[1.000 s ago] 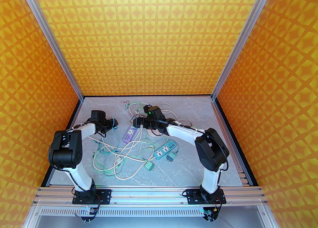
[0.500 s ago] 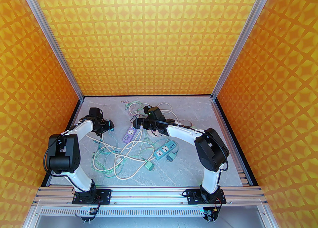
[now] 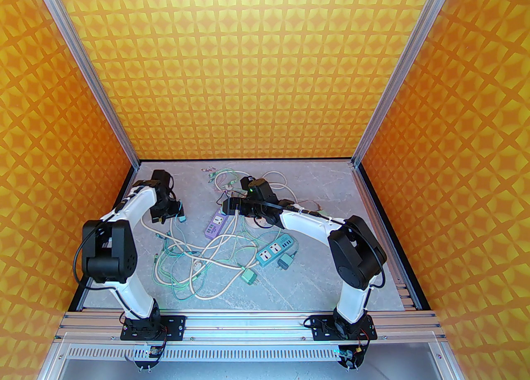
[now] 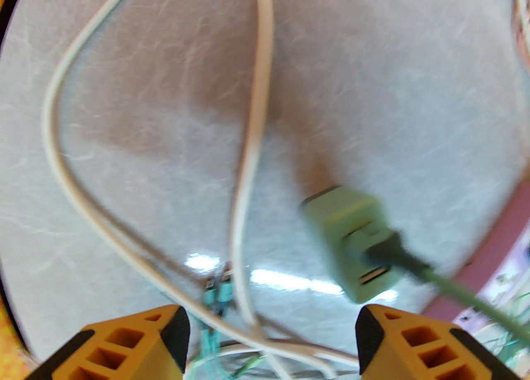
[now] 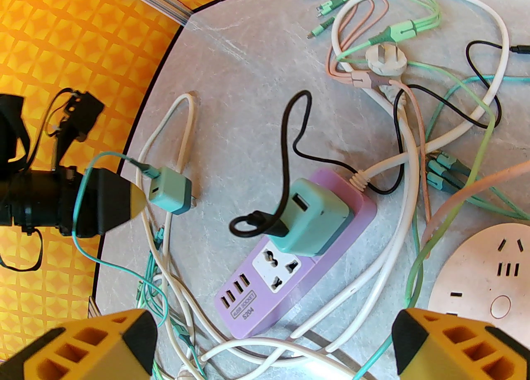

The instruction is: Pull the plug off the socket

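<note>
A purple socket strip (image 5: 244,308) (image 3: 215,224) lies mid-table, and a teal plug (image 5: 310,221) with a black cable sits plugged into its far end. My right gripper (image 5: 273,328) (image 3: 230,205) hovers open just above the strip, its jaws wide on either side. My left gripper (image 4: 269,324) (image 3: 176,209) stands open to the left. A second teal plug (image 4: 352,241) (image 5: 169,190) with a green cable sits just past its right fingertip, not between the fingers. Whether that plug rests on the table is unclear.
Tangled white, green and pink cables (image 3: 198,254) spread across the middle. A blue power strip (image 3: 275,250) and two loose green plugs (image 3: 248,276) lie nearer the front. A round pale socket (image 5: 488,270) sits right of the purple strip. Patterned walls enclose three sides.
My left gripper has drawn back to the left and turned downward, taking the second teal plug with it. That plug now sits beyond the fingertips. The right arm has barely shifted.
</note>
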`<act>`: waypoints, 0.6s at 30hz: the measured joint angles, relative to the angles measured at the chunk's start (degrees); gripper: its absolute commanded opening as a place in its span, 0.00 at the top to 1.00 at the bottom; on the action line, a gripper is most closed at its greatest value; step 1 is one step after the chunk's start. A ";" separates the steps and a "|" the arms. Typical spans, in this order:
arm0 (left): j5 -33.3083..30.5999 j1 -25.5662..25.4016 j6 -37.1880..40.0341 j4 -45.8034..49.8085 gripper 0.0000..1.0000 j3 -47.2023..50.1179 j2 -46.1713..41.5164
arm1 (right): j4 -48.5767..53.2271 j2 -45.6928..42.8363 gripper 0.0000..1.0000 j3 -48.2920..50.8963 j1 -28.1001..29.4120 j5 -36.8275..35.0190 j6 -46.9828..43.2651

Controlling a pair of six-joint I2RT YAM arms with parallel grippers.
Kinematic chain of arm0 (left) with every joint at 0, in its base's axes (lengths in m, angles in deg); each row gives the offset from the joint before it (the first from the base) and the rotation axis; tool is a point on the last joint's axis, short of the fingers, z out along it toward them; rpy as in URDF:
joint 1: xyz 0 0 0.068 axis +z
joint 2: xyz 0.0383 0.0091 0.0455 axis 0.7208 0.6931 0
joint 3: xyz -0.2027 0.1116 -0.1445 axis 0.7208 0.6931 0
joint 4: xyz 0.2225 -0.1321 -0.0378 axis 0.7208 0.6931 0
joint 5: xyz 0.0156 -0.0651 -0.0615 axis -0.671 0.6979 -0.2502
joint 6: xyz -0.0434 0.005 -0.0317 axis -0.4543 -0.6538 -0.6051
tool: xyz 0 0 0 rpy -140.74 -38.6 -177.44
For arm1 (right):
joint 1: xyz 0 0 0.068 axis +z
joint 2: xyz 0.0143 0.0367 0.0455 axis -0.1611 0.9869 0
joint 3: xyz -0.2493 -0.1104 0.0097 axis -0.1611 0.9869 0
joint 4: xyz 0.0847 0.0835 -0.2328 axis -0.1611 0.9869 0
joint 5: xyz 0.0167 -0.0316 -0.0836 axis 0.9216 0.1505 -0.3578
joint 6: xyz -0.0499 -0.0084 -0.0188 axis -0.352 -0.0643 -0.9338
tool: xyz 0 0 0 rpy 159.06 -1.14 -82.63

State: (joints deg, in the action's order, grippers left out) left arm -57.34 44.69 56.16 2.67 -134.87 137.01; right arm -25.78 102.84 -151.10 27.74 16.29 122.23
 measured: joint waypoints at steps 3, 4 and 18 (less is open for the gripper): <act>-4.94 -0.66 1.33 2.99 0.30 -1.07 1.90 | 0.00 -0.85 0.02 0.28 0.00 -0.02 -0.02; -6.60 -0.68 1.66 3.61 0.29 -1.25 2.49 | 0.00 -1.27 0.01 0.42 0.00 -0.02 -0.02; -16.26 -1.38 -0.96 -0.83 0.01 -0.83 -5.95 | -0.46 -2.25 0.02 1.38 0.00 -0.07 -0.02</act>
State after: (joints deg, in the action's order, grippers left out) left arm -73.60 43.32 55.19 1.84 -135.70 131.06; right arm -26.24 100.59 -149.73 27.74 16.22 122.21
